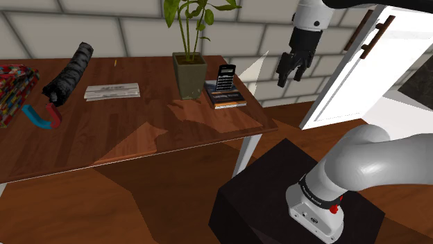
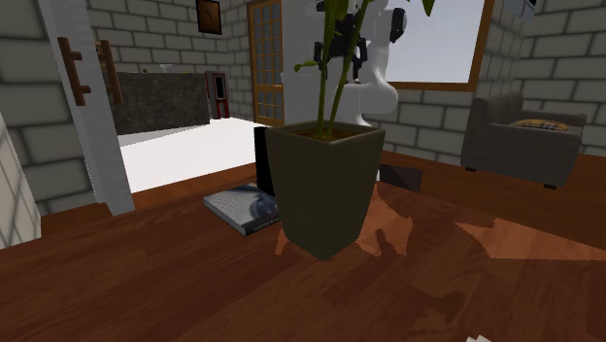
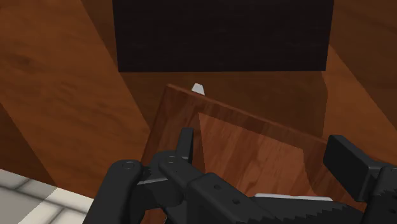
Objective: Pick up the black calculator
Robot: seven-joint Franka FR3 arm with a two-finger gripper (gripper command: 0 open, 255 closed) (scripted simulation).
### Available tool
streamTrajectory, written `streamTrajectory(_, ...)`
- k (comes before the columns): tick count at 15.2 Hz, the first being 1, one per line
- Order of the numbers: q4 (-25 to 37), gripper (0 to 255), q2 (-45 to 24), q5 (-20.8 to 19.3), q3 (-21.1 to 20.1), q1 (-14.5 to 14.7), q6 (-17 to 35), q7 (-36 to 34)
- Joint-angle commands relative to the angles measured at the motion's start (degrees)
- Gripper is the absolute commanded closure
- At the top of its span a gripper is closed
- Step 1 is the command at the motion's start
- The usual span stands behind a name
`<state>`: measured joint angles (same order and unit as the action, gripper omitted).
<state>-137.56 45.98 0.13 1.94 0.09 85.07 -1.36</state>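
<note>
Item: black calculator, propped upright and leaning back on a low stack of books, near the far corner of a wooden table on the shoulder view's right. The stack sits just beside a dark square plant pot with tall green stems. In the second exterior view the pot stands in front, the books lie flat behind it, and a dark upright slab shows at the pot's edge. Also on the table, well apart from the calculator toward the shoulder view's left: a flat sheaf of papers, a folded black umbrella, a red and blue horseshoe magnet beside it, and a many-coloured bag at the picture's edge. Gripper: all black and pointing down. It hangs in the air beyond the table's edge on the shoulder view's right, higher than the calculator and well apart from it. Fingers released: in the wrist view they stand wide apart with nothing between them. Below them in that view are a corner of the table, the brown floor and the black stand. Arm: white, rising from the stand at the shoulder view's lower right. Surroundings: pale block walls, a white door ajar behind the gripper, and a grey armchair under a window in the second exterior view.
</note>
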Motion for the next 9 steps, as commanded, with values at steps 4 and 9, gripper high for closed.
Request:
streamTrajectory(4,1.74,0,-5.49,-2.19,2.79,1.35,4.4,7.08)
streamTrajectory(9,6.34,0,-15.46,-4.24,6.78,3.86,11.01,18.51)
